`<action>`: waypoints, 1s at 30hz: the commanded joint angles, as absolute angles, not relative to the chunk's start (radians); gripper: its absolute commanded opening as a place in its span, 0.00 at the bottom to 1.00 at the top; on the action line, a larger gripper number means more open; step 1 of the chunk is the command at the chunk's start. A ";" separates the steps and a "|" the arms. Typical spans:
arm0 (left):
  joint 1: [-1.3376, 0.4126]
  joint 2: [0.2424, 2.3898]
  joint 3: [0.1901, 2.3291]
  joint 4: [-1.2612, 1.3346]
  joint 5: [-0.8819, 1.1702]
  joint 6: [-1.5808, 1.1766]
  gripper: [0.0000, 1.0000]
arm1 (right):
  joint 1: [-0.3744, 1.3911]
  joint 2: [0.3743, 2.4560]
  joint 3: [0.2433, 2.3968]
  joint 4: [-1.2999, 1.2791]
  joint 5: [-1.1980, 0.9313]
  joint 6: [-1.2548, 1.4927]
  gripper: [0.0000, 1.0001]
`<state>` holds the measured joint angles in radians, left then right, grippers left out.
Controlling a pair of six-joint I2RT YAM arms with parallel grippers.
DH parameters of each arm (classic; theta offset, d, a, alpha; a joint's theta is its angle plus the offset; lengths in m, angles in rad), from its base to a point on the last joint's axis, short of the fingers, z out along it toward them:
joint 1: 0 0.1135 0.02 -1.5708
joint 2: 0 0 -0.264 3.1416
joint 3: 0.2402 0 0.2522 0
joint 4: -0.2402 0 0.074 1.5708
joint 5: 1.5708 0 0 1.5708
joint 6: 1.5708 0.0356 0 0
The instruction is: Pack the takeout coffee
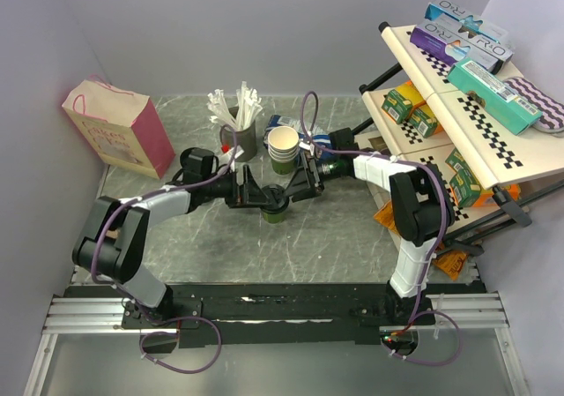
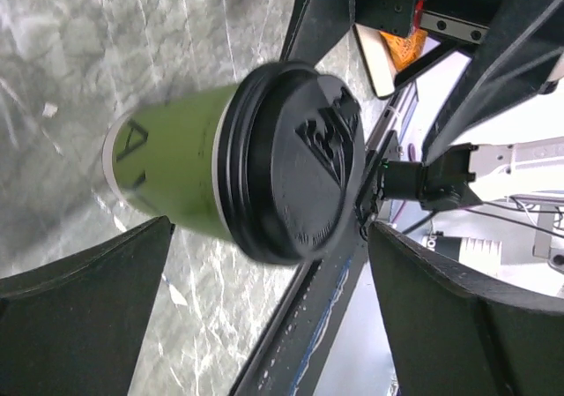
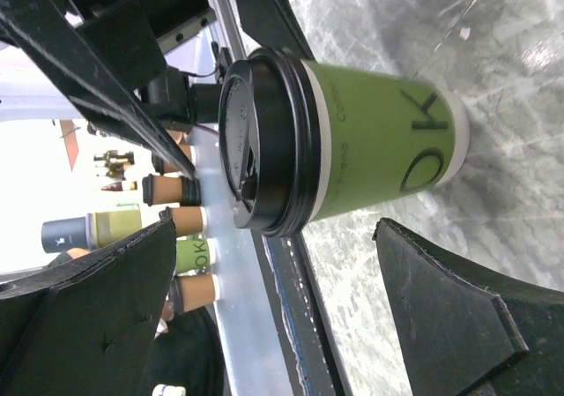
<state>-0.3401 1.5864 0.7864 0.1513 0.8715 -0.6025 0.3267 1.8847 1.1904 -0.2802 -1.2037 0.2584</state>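
Note:
The takeout coffee (image 1: 275,209) is a green paper cup with a black lid, standing upright on the marble table (image 1: 335,237) at the centre. My left gripper (image 1: 261,195) comes at it from the left and my right gripper (image 1: 295,188) from the right. Both are open, with the fingers spread beside the cup's top and not closed on it. In the left wrist view the cup (image 2: 176,162) and its lid (image 2: 295,162) lie just beyond the left gripper (image 2: 269,237). In the right wrist view the cup (image 3: 379,145) lies just beyond the right gripper (image 3: 275,228).
A pink paper bag (image 1: 119,124) stands at the back left. A holder of white stirrers (image 1: 240,123) and a stack of cream lidless cups (image 1: 283,147) stand just behind the grippers. A slanted rack (image 1: 467,105) with boxes is at the right, with snack packets (image 1: 445,257) below it.

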 commanded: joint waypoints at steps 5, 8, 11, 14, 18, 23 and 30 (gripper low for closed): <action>-0.305 1.534 0.687 0.336 0.994 -0.747 0.99 | 0.336 1.815 1.154 -0.268 -1.223 0.245 1.00; -0.304 1.560 0.669 0.417 0.994 -0.811 0.99 | 0.356 1.830 1.166 -0.262 -1.216 0.247 1.00; -0.301 1.601 0.675 0.434 1.002 -0.819 0.99 | 0.365 1.861 1.157 -0.206 -1.212 0.310 0.98; -0.291 1.646 0.672 0.506 1.008 -0.874 0.99 | 0.368 1.890 1.158 -0.127 -1.218 0.376 0.97; -0.278 1.716 0.690 0.526 1.008 -0.913 0.99 | 0.379 1.931 1.186 -0.161 -1.180 0.351 0.93; -0.259 1.804 0.666 0.627 1.031 -0.982 0.97 | 0.399 1.974 1.154 -0.150 -1.167 0.363 0.86; -0.252 1.920 0.643 0.700 1.016 -1.028 0.94 | 0.396 2.020 1.076 -0.046 -1.158 0.440 0.73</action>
